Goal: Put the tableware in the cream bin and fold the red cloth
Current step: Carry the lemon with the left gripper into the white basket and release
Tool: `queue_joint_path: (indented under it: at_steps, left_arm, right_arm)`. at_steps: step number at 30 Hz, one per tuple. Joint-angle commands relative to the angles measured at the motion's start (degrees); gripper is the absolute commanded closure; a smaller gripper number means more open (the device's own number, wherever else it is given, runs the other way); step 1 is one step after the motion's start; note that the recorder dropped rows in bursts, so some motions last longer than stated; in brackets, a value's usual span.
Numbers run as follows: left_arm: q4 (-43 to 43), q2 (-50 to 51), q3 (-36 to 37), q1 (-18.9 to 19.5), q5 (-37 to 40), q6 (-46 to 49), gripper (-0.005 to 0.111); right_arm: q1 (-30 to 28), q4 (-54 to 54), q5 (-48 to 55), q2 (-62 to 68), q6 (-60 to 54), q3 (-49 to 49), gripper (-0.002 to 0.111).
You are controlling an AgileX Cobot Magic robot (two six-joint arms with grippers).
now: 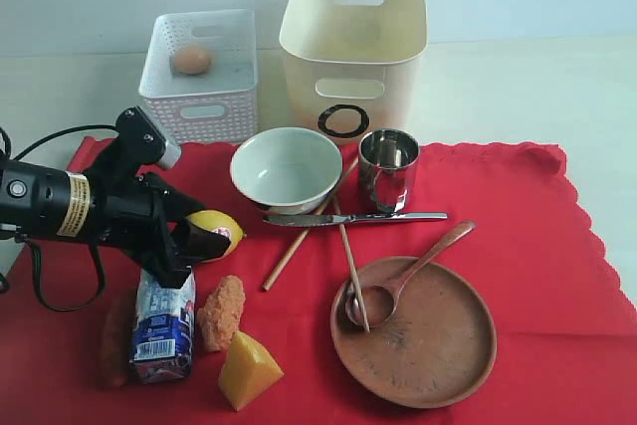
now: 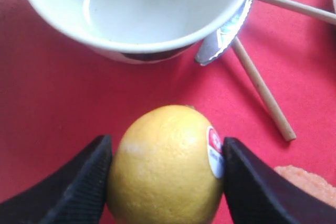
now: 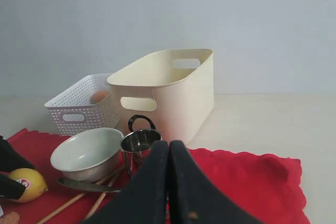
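Left gripper [image 1: 204, 231] grasps the lemon [image 1: 221, 229], with 1 dark finger on each side of the fruit. In the exterior view its arm enters from the left edge, lies low and almost level, and the wrist bends down toward the red cloth [image 1: 537, 246]. The cloth is spread flat on the table. On it the bowl [image 1: 286, 168] stands upright, mouth up, and the steel cup [image 1: 388, 168] stands upright just beside it. The knife [image 1: 353, 218] lies with its long axis across the view, the blade tip pointing left. The 2 chopsticks [image 1: 299, 246] cross under it; 1 slants down to the left, the other ends on the wooden plate [image 1: 428, 345]. The spoon [image 1: 418, 266] rests with its scoop in the plate and its handle pointing up to the right. The cream bin [image 1: 353, 42] stands upright behind the cloth, beside the white basket [image 1: 199, 72].

The left wrist view shows both fingers [image 2: 79, 187] touching the sides of the lemon, which sits on the cloth near the bowl.

The right wrist view shows the right gripper [image 3: 169, 182] clenched on nothing, its fingers pressed together, pointing toward the cup and the bin.
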Motion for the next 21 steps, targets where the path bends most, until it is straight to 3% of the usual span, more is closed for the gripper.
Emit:
queue_joint_path:
  at_steps: [1, 15, 21]
  left_arm:
    - [-1.54, -3.19, -0.37, -0.24, 0.94, -0.85, 0.106]
    - [-11.33, -19.85, -5.43, 1.89, 6.86, 3.00, 0.106]
    - [-25.20, -17.27, -9.69, 1.89, 7.31, 9.08, 0.106]
  right_arm:
    - [0.12, -0.17, -0.24, -0.43, 0.08, 0.24, 0.108]
    - [0.12, -0.17, -0.24, -0.43, 0.08, 0.24, 0.108]
    - [0.12, -0.17, -0.24, -0.43, 0.08, 0.24, 0.108]
